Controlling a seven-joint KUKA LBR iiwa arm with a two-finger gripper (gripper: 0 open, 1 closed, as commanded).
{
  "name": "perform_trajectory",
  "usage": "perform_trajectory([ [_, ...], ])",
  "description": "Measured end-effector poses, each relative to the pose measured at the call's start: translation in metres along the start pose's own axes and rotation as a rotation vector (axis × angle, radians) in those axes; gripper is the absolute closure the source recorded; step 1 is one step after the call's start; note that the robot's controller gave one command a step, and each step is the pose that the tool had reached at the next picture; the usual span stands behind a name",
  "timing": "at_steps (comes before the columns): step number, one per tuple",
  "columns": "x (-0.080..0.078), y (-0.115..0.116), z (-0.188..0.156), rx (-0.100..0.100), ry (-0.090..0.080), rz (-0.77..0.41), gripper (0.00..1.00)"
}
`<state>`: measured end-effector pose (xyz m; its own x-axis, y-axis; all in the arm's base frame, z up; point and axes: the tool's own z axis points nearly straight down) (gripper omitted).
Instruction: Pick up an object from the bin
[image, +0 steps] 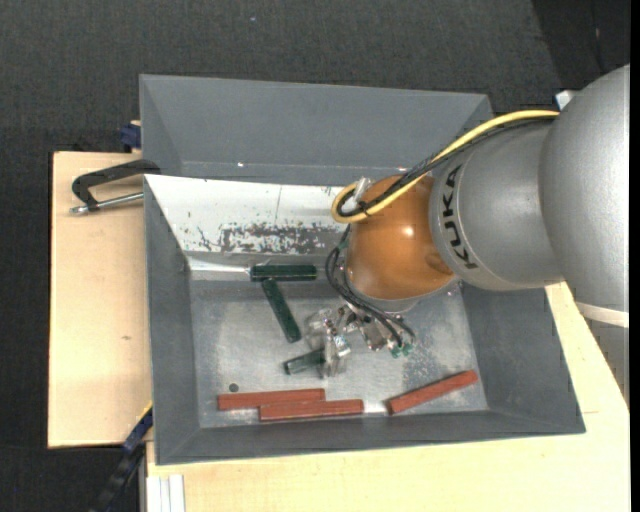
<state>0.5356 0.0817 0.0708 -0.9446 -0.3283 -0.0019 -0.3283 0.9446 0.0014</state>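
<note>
My gripper (333, 346) hangs low over the middle of the bin floor, under the arm's orange cover. A short dark green bar (303, 366) lies just at its lower left, one end reaching under the gripper; whether they touch I cannot tell. A longer dark green bar (281, 309) lies slantwise to the left of the gripper. Another green bar (284, 270) lies level by the back wall.
Two reddish-brown bars (271, 400) (311, 408) lie along the front wall, and a third (432, 391) sits tilted at the front right. A small dark dot (233, 388) rests on the floor at the left. The arm covers the bin's right back part.
</note>
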Motion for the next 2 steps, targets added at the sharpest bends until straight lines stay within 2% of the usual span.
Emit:
perform_trajectory([
  [1,0.0,0.0,0.0,0.0,0.0,0.0,1.0],
  [2,-0.018,-0.015,-0.136,0.002,-0.004,-0.041,1.0],
])
